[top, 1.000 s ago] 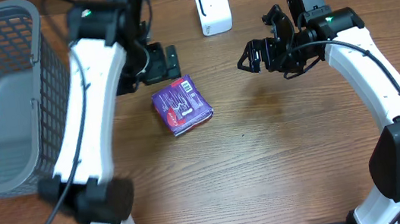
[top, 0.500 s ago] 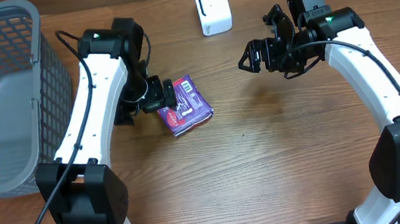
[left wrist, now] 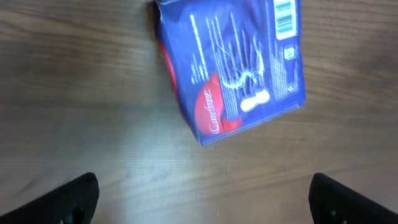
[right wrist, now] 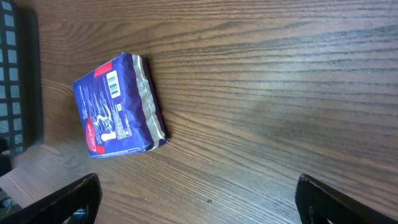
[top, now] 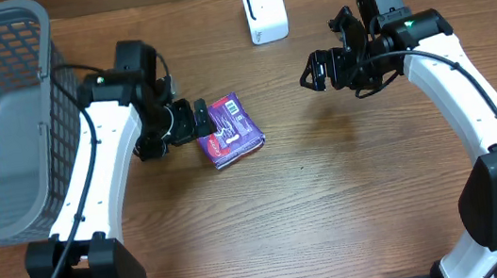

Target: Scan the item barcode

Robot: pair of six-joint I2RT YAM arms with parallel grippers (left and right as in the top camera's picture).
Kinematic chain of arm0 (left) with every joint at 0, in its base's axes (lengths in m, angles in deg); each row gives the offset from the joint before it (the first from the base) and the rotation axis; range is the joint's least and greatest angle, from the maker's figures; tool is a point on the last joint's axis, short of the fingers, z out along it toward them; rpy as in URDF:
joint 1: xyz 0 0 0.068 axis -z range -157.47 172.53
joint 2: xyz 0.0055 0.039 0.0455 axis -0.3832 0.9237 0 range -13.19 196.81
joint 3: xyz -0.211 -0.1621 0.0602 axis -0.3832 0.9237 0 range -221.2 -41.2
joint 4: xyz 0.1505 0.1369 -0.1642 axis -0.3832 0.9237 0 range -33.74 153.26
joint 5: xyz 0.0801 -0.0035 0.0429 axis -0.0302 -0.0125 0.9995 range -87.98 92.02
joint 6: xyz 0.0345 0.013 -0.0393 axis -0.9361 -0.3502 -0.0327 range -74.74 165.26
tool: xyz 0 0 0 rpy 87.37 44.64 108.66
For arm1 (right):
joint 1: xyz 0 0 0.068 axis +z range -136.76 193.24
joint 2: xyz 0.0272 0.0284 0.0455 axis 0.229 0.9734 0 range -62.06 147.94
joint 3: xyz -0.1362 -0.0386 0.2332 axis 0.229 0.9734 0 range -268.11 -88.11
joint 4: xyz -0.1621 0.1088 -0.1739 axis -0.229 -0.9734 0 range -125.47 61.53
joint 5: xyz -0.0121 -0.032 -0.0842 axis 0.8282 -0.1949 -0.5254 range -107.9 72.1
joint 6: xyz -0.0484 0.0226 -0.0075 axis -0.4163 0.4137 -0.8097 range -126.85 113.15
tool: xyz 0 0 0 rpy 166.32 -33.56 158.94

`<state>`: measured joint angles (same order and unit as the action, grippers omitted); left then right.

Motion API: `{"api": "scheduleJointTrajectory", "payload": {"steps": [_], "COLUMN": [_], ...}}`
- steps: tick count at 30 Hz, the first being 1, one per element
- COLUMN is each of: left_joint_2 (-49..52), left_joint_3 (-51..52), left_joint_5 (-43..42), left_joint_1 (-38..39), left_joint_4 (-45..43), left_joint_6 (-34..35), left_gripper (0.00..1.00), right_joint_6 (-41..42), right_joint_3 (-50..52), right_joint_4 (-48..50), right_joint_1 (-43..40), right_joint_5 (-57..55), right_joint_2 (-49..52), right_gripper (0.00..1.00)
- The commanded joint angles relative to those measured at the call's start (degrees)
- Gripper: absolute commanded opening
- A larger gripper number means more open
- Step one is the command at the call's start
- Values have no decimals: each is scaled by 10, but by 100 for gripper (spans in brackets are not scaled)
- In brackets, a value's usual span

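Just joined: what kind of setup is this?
Probably a mock shop checkout on a wooden table: a grey mesh basket at the left, a small white device, likely the scanner, at the back, and a purple packet lying barcode-up.

I see the purple-and-red packet (top: 228, 130) lying flat and askew on the tabletop (top: 333, 205), barcode (left wrist: 285, 14) up, well apart from the white scanner (top: 264, 10).

In the left wrist view, the purple pack (left wrist: 233, 65) carries a white script word on its red patch, and it seems to read "Carefree". A barcode (left wrist: 284, 17) stands at the pack's corner, in the upper right of the frame. Its digits are too small to read. The other white print is blurred.
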<state>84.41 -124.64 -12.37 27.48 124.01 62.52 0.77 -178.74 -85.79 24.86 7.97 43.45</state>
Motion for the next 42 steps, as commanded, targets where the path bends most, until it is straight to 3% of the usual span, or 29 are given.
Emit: {"api": "scheduleJointTrajectory", "payload": {"steps": [1,3,6,9,17,23,25,28,32,35,38,42], "left_joint_2": [5,6,7,7,27,63,66,65,62,52,42,39], "left_joint_3": [81,114,150,179,242,246,246,242,207,154,74,-76], "left_joint_5": [-66,-81,-86,-86,-54,-45,-47,-54,-61,-16,100,321], "left_joint_1": [-21,-28,-33,-33,-10,1,5,7,7,7,8,26], "left_joint_4": [-73,-133,-207,-272,-371,-400,-400,-399,-351,-279,-176,-15], "left_joint_6": [-16,-14,16,57,179,222,221,208,174,143,140,140], "left_gripper": [100,93,66,54,56,45,33,4,4,4,4,4], "right_joint_6": [-4,-4,-4,-4,-4,-4,-4,-4,-4,-4,-4,-4], "right_joint_3": [3,3,3,3,3,3,3,3,3,3,3,3], "right_joint_4": [-2,-2,-2,-2,-4,-7,-7,-9,-18,-21,-21,-21], "right_joint_1": [-1,-1,-1,-1,-1,-1,-1,-1,-1,-1,-1,-1], "right_joint_5": [-6,-6,-5,-5,-3,-3,-3,-3,-3,-4,-4,-4], "right_joint_2": [1,1,1,1,1,1,1,1,1,1,1,1], "right_gripper": [100,100,100,100,100,100,100,100,100,100,100,100]}}
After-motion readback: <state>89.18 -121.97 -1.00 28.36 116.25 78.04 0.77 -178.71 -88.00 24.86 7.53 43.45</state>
